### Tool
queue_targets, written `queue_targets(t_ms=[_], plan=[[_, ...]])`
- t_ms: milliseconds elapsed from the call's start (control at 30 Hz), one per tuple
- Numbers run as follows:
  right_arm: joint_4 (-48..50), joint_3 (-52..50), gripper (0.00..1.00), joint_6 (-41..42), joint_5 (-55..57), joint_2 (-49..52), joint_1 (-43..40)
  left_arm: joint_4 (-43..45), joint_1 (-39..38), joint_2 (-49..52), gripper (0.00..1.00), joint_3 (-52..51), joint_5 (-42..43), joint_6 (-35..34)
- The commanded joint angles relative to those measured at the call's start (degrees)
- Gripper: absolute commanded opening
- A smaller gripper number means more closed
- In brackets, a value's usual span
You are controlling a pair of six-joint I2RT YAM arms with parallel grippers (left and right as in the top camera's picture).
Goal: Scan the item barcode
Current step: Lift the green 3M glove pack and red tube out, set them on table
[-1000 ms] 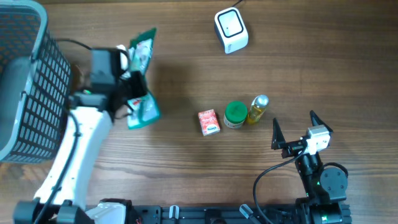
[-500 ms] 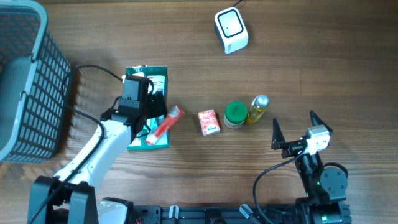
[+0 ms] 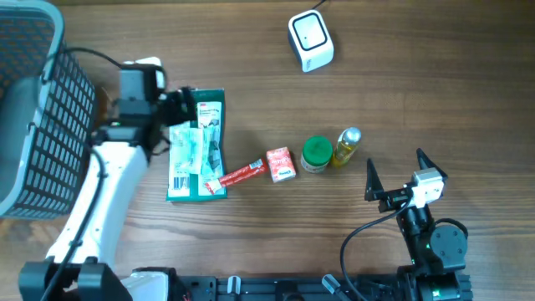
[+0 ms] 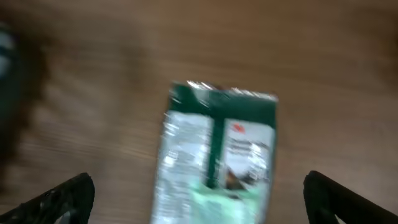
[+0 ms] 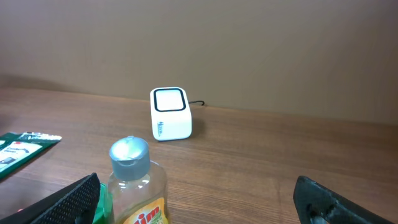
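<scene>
A green and white packet (image 3: 196, 146) lies flat on the table with a barcode label near its lower left corner. My left gripper (image 3: 177, 107) hovers open just over the packet's upper left end, holding nothing. The left wrist view is blurred; there the packet (image 4: 217, 155) lies below and between the wide-apart fingers of the gripper (image 4: 199, 211). The white scanner (image 3: 310, 39) stands at the far middle of the table and shows again as scanner (image 5: 170, 114). My right gripper (image 3: 393, 180) rests open near the front right, with nothing in it.
A red stick pack (image 3: 238, 175), a small red box (image 3: 282, 164), a green-lidded jar (image 3: 316, 154) and a yellow bottle (image 3: 347, 146) lie in a row mid-table. The bottle (image 5: 134, 180) stands close ahead of the right gripper (image 5: 202, 208). A grey basket (image 3: 33, 109) fills the left edge.
The left gripper opened and let go of the green packet, which now lies flat. The left arm swung right, then back left. The red stick pack appeared and slid toward the red box.
</scene>
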Motion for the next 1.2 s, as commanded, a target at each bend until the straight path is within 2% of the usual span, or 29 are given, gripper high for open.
queue_targets(t_ms=[0,1167], plan=[[0.3,-0.1,1.0,-0.8,-0.8,-0.3,0.2,-0.7,5.0,-1.0,1.0,0.8,-1.3,3.7],[0.3,-0.1,1.0,-0.8,-0.8,-0.3,0.2,-0.7,6.6,-1.0,1.0,0.8,-1.3,3.7]])
